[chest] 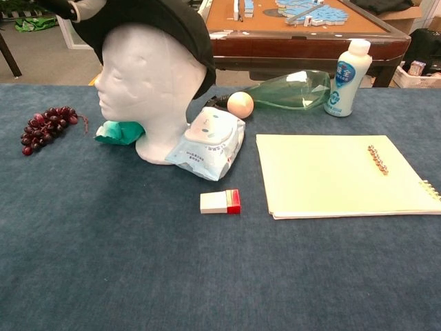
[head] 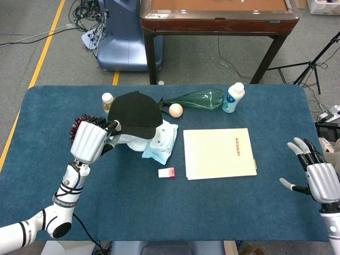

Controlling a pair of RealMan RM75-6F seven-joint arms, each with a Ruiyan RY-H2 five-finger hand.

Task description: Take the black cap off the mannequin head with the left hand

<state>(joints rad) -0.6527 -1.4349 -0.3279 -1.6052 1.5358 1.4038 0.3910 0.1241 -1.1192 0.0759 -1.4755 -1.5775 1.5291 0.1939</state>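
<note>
The black cap (head: 136, 109) sits tilted back on the white mannequin head (chest: 147, 83), its front raised so the whole face shows. My left hand (head: 89, 142) is to the left of the head and grips the cap's brim (head: 115, 126). In the chest view only its fingers (chest: 77, 7) show, at the top edge on the cap (chest: 176, 27). The cap's back still covers the rear of the head. My right hand (head: 320, 179) hovers by the table's right edge, fingers spread and holding nothing.
A wipes pack (chest: 207, 142) leans against the head's base, with green cloth (chest: 118, 132) and grapes (chest: 47, 127) to its left. A yellow notebook (head: 219, 153), an eraser (head: 166, 172), a green bottle (head: 200, 99), a white bottle (head: 232, 98), a peach ball (head: 175, 110) and a small jar (head: 108, 100) also lie on the table.
</note>
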